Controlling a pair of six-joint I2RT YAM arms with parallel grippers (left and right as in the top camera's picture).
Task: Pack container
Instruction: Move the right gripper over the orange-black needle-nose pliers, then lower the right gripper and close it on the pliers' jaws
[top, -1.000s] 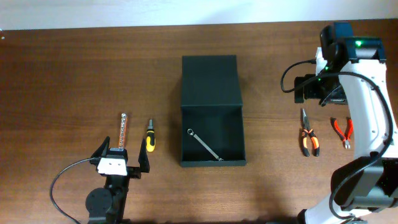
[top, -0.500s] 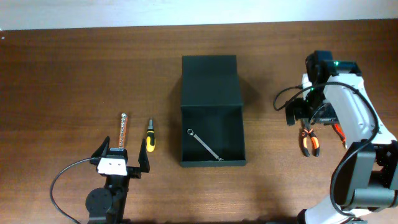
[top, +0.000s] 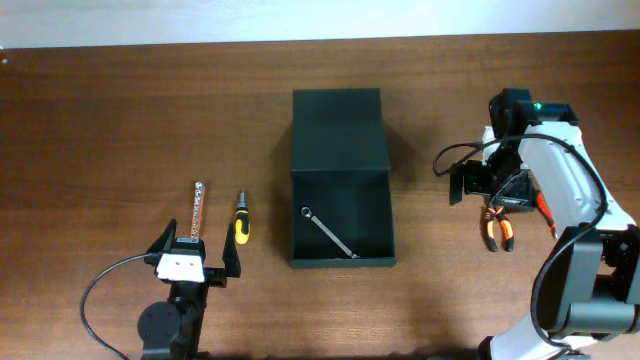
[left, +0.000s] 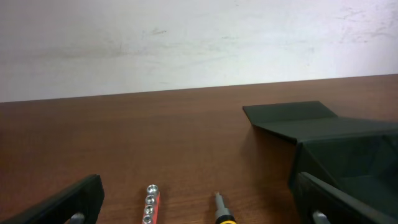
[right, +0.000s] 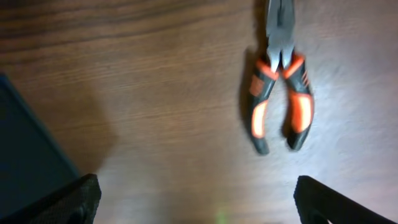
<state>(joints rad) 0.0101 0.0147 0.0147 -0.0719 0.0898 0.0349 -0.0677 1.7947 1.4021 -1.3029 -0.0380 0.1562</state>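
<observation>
The container (top: 338, 130) lies open in the middle of the brown wooden table (top: 120, 120), a wrench (top: 328, 232) inside. The right gripper (right: 196, 202), wide open and empty, hangs to its right, near orange-handled pliers (right: 278, 99). The left gripper (top: 197, 250), also wide open and empty, sits front-left. A white wall (left: 186, 43) stands behind.

Through the right wrist camera I see orange-and-black pliers (right: 280, 93) lying flat on the brown wooden table (right: 155, 93), right of centre, nose pointing away and handles slightly spread. A dark box (right: 25, 155) corner fills the near left. My right gripper (right: 199, 202) has its fingers (right: 78, 199) wide apart. The picture is blurred.
</observation>
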